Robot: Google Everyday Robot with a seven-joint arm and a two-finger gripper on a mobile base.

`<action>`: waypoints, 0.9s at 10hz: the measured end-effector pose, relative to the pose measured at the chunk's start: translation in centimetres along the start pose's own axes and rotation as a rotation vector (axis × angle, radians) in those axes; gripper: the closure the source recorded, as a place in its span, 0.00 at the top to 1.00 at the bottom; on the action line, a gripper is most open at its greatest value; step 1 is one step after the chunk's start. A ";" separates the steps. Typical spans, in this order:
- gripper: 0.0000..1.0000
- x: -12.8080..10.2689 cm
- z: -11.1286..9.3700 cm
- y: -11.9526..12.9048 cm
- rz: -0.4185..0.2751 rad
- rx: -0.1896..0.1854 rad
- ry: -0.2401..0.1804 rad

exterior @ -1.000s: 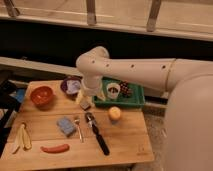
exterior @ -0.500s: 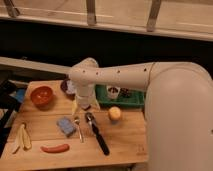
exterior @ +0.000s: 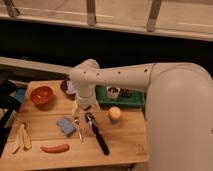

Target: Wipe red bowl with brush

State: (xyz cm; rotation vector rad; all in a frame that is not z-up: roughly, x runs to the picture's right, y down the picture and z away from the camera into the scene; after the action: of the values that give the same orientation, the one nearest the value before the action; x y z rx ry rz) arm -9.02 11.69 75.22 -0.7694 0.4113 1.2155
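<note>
The red bowl (exterior: 41,95) sits at the back left of the wooden table (exterior: 125,140), with nothing in it. The brush (exterior: 96,132) lies flat in the middle of the table, its rounded head pointing away and its black handle running toward the front edge. My gripper (exterior: 81,108) hangs from the white arm just above and slightly left of the brush head. It is open and holds nothing. The bowl is well to the gripper's left.
A silver fork (exterior: 78,128) and a blue sponge (exterior: 66,125) lie left of the brush. A red chili (exterior: 55,148) and banana peel (exterior: 21,137) lie front left. An orange fruit (exterior: 115,113), a green tray (exterior: 131,100) and a purple dish (exterior: 66,85) are nearby.
The arm has swung left and lower, carrying the gripper from near the green tray to just above the brush head. Nothing on the table has moved.
</note>
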 end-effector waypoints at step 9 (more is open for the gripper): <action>0.80 2.9 7.1 -1.9 0.105 -0.082 0.127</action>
State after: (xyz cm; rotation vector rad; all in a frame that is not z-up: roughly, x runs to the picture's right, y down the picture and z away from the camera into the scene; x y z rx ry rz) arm -7.12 18.45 78.73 -0.9077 0.5137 1.2922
